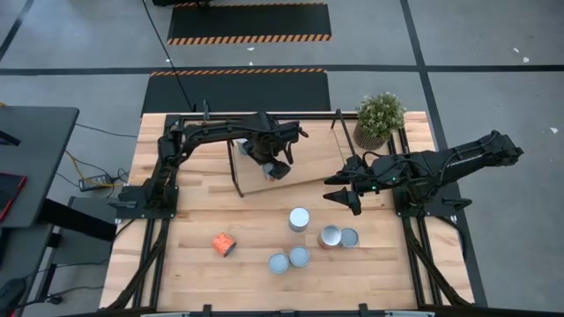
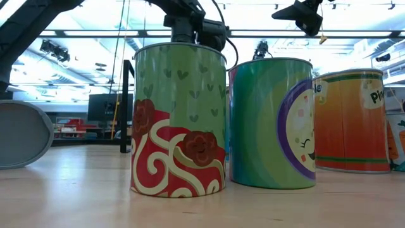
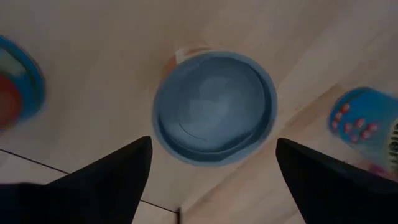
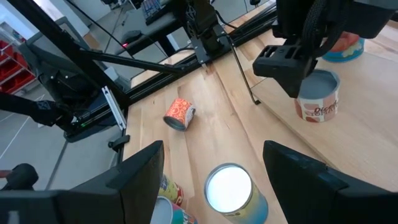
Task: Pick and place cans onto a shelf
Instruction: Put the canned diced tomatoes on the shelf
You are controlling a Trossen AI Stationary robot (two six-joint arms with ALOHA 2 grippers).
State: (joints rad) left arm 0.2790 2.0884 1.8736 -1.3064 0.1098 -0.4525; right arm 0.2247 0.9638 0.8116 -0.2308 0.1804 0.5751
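Left tool (image 1: pixel 275 167) hangs with fingers spread, gripping nothing, above a blue-topped can (image 3: pixel 213 106) standing on the shelf (image 1: pixel 308 180) at upper centre. We judge placement done; next, retract and fetch a can from the counter (image 1: pixel 194 264).

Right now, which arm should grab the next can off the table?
Probably the right. Its end effector is open above the table, and a can there shows between its fingers in its wrist view. The left end effector is over the shelf.
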